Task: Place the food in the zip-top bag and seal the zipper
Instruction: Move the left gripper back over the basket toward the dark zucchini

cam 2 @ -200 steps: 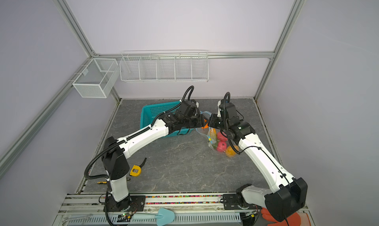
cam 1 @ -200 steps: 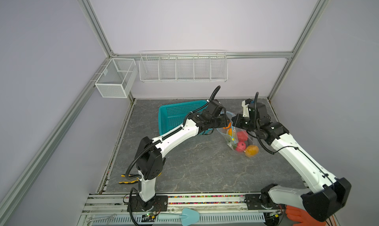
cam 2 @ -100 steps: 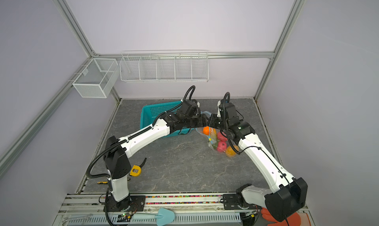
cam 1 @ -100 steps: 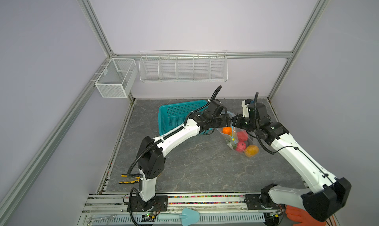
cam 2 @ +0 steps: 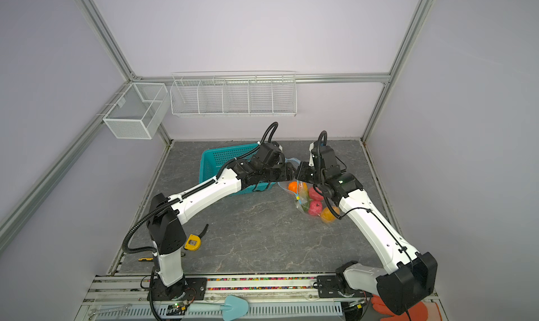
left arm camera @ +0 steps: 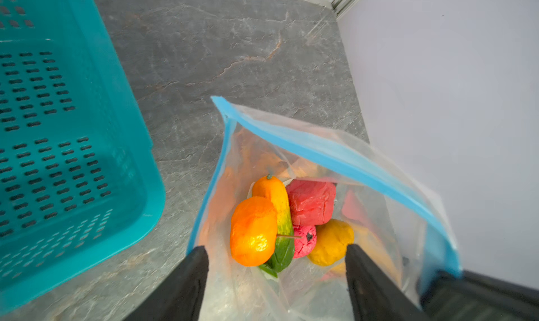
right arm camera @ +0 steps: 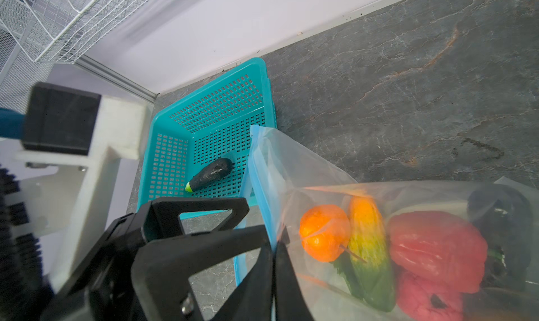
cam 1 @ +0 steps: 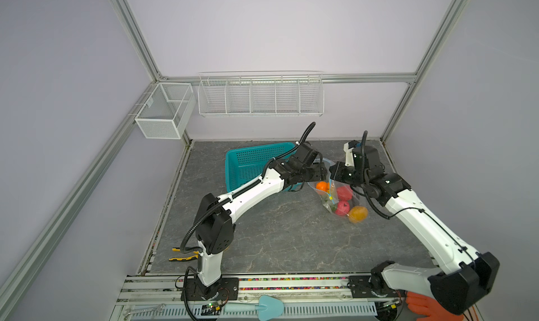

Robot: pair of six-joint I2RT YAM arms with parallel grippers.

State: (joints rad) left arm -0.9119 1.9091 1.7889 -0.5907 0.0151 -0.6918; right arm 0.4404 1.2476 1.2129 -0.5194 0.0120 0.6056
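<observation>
Clear zip-top bag (right arm camera: 291,165) veiling food (left arm camera: 253,232), left jaws apart, right jaws pinching zipper (left arm camera: 335,162)

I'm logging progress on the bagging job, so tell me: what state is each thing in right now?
zip-top bag: mouth open, one edge held up.
zipper: unsealed.
orange toy: inside the bag with other food.
eggplant: lying in the teal basket, not bagged.
teal basket: one item visible inside.
left pincer: open, empty, at the bag's mouth.
right pincer: shut on the bag's edge.
</observation>
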